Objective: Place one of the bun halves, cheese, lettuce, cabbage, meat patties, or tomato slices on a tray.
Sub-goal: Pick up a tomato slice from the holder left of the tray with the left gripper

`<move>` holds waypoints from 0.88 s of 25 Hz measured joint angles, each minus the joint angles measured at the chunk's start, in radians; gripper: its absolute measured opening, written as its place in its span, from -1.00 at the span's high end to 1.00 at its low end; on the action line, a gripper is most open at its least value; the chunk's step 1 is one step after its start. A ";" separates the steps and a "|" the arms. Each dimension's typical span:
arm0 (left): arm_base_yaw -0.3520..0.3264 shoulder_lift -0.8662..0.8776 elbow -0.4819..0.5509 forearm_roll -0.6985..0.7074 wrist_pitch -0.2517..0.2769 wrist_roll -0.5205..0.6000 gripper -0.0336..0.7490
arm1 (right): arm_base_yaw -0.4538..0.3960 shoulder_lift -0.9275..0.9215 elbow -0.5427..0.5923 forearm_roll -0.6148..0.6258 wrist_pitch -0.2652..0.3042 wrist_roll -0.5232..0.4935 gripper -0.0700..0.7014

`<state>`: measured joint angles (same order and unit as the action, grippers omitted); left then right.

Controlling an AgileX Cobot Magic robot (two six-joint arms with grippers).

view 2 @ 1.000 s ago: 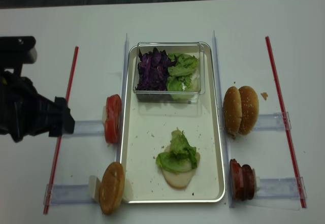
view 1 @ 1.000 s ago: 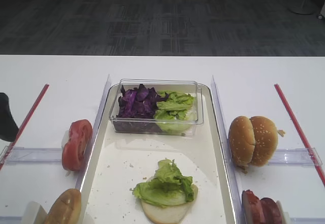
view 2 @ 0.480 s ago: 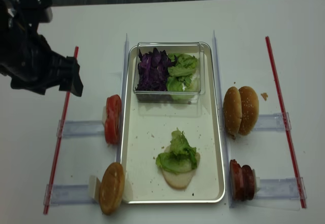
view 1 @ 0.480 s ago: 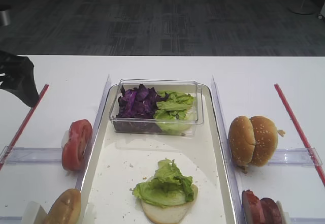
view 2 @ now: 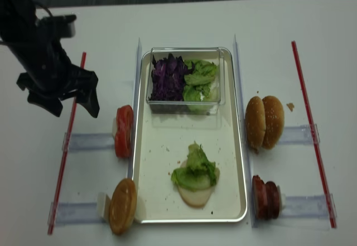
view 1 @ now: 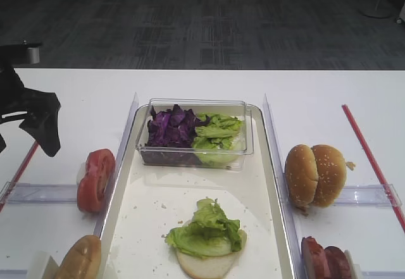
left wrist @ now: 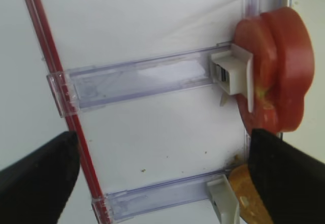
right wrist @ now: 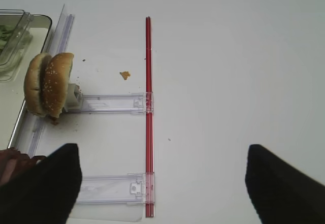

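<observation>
Left claw (view 2: 75,102) spread wide, empty, above surface's left edge near tomato slices (view 2: 124,130). Slices soft, wet, slippery, standing on edge; pinch gently across flat faces.

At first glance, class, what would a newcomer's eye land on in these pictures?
Probably the half-built burger: a bun half topped with lettuce near the front of the tray. Next, the clear box of purple cabbage and lettuce at the tray's far end. Then the left gripper, open, hanging near the tomato slices left of the tray.
</observation>
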<state>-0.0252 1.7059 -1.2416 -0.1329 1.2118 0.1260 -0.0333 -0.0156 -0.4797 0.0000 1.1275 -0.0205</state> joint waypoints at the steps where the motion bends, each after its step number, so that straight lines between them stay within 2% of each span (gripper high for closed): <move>1: 0.000 0.009 -0.002 0.000 0.000 0.000 -0.67 | 0.000 0.000 0.000 0.000 0.000 0.000 -0.91; 22: 0.000 0.029 -0.005 -0.004 0.000 0.000 -0.67 | 0.000 0.000 0.000 0.000 0.000 0.000 -0.91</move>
<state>-0.0252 1.7349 -1.2463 -0.1367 1.2118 0.1260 -0.0333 -0.0156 -0.4797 0.0000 1.1275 -0.0205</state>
